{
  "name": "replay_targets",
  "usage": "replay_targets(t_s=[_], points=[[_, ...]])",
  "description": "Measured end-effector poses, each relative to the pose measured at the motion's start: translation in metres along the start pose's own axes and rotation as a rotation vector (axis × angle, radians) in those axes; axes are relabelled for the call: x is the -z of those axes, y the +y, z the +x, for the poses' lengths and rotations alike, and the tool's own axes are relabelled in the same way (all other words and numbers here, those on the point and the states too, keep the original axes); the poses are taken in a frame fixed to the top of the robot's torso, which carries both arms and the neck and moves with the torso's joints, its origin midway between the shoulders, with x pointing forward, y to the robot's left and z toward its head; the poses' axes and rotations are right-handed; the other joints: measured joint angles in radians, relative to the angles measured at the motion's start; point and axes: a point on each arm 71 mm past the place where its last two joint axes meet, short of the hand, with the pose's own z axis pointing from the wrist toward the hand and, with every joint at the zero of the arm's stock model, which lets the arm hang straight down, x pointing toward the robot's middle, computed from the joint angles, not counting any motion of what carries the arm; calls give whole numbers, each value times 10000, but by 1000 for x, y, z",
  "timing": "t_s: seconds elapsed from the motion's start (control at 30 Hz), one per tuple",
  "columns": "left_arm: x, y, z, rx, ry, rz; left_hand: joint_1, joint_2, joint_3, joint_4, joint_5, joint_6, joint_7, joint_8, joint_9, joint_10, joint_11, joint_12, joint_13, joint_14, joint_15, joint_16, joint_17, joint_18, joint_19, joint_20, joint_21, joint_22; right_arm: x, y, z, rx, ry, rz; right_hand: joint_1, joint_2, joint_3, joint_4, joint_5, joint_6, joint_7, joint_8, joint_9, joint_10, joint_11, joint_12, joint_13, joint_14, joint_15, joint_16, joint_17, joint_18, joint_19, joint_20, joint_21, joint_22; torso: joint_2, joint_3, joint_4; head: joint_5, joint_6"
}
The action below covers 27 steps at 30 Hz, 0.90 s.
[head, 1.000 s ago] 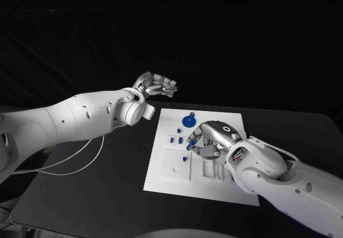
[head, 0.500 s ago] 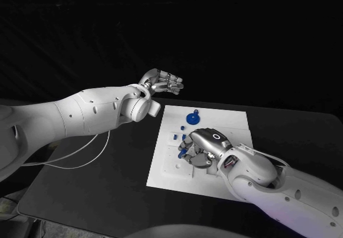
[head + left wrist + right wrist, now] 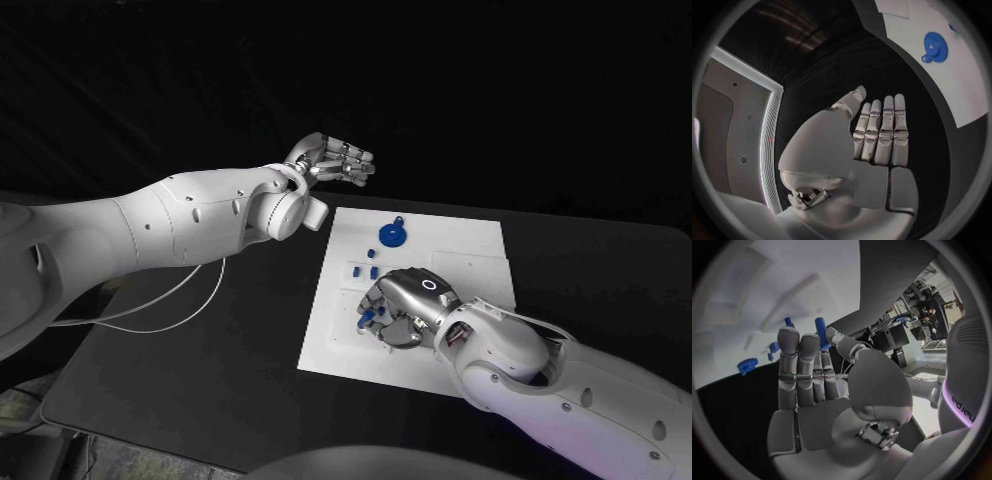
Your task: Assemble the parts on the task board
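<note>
Blue peg (image 3: 821, 332) pinched at right hand (image 3: 404, 305) fingertips | left hand (image 3: 329, 160) empty, fingers straight | over task board (image 3: 462, 250)

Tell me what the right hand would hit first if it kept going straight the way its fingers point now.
Probably the task board. The right hand hangs low over it, pinching a blue peg whose tip aims at the white surface. Depth is unclear, so contact may already be close.
</note>
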Motion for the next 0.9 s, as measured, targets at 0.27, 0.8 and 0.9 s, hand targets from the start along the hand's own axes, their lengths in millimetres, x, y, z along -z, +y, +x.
replay_targets(t_s=[0.27, 0.8, 0.9], points=[[0, 0, 0, 9, 16, -8, 0, 0, 0, 0, 0, 0, 0, 0, 0, 0, 0, 0, 0, 0, 0, 0, 0, 0, 0, 0, 0, 0, -1, 1, 6, 83, 126, -1, 0, 0, -2, -2, -8, 3, -4, -9, -5, -1, -1, -20, -2, 0, 0, 0, 11, 0, 0, 1, 0, 26, 0, 5, -9, 32, -46], [0, 0, 2, 23, 55, -13, 0, 0, 0, 0, 0, 0, 0, 0, 0, 0, 0, 0, 0, 0, 0, 0, 0, 0, 0, 0, 0, 1, -3, 2, 10, 240, 215, 114, 4, -4, -26, -27, 2, -2, -1, 9, -48, -4, -5, 11, -9, 0, 0, 0, 9, -1, 1, 3, 0, 65, 1, 5, -7, 22, -100], [-1, 0, 2, 26, 64, -14, 0, 0, 0, 0, 0, 0, 0, 0, 0, 0, 0, 0, 0, 0, 0, 0, 0, 0, 0, 0, 0, 1, -4, 2, 11, 290, 280, 164, 14, -14, -27, -27, 2, -8, 4, 9, -47, -7, -8, 11, -9, 0, 0, 0, 8, 0, 2, 4, 0, 64, 0, 0, -2, 30, -115]])
